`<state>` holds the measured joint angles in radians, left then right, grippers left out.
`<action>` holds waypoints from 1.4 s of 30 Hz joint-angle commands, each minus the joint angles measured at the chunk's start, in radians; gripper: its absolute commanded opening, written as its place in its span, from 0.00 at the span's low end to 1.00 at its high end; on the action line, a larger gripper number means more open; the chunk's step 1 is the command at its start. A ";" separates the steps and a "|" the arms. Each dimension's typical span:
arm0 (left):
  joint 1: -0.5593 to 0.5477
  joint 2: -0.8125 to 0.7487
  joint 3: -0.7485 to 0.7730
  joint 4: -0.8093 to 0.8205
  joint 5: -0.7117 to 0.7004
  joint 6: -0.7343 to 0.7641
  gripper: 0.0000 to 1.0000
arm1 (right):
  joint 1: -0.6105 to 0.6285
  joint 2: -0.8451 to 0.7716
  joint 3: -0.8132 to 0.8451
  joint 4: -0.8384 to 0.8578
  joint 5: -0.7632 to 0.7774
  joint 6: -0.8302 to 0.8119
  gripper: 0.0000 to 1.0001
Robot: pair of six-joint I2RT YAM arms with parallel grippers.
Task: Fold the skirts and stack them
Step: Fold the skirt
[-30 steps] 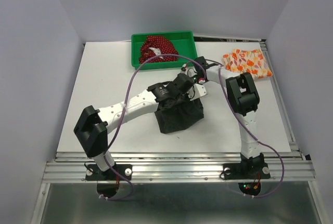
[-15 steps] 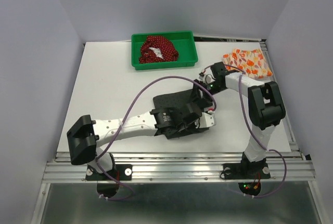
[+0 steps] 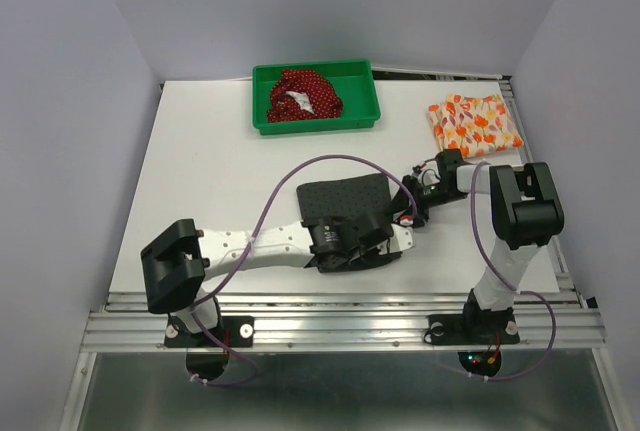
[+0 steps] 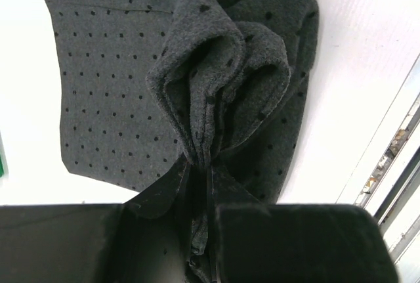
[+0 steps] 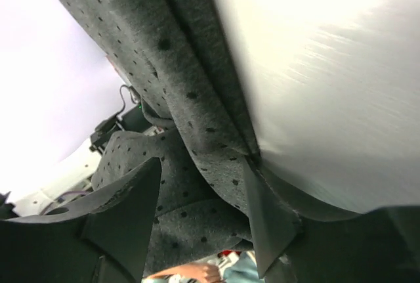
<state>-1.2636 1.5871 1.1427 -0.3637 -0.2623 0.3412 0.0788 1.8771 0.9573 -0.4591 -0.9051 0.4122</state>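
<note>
grey skirt is down: a second ago it hung bunched in the air between both arms over the middle, now it lies spread on the worktop just 5 o'clock of centre. Far part flat, near-right corner gathered

left end effector sits at the skirt's 5 o'clock corner, clamped on a wad of grey cloth; its wrist view shows the folds pinched between the fingers

right end effector has swung out to the skirt's 3 o'clock edge. Its fingers stand apart with the cloth edge in the gap, not pinching, but I read it as closing

red dotted skirt unchanged, heaped in green tray at 12 o'clock; orange-patterned skirt unchanged, lying flat at 2 o'clock

my read: lay-down done, fold of the grey piece in progress, nothing stacked yet. Risk: the bunch in the left fingers leaves a lump unless smoothed out
</note>
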 commanded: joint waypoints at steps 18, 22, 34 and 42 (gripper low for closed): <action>0.007 -0.150 0.198 -0.179 0.175 0.057 0.00 | 0.015 -0.104 0.244 -0.248 0.276 -0.339 0.07; 0.013 -0.134 0.239 -0.213 0.181 0.068 0.00 | 0.030 -0.064 0.385 -0.176 0.131 -0.244 0.09; 0.207 -0.041 0.365 -0.225 0.222 0.119 0.00 | 0.277 0.123 0.203 -0.032 -0.034 -0.230 0.10; 0.319 0.050 0.390 -0.132 0.224 0.219 0.00 | 0.277 0.221 0.179 -0.073 -0.063 -0.306 0.10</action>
<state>-0.9634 1.6222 1.4761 -0.5694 -0.0383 0.4892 0.3611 2.0624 1.1229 -0.5014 -0.9939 0.1570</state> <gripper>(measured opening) 0.186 0.097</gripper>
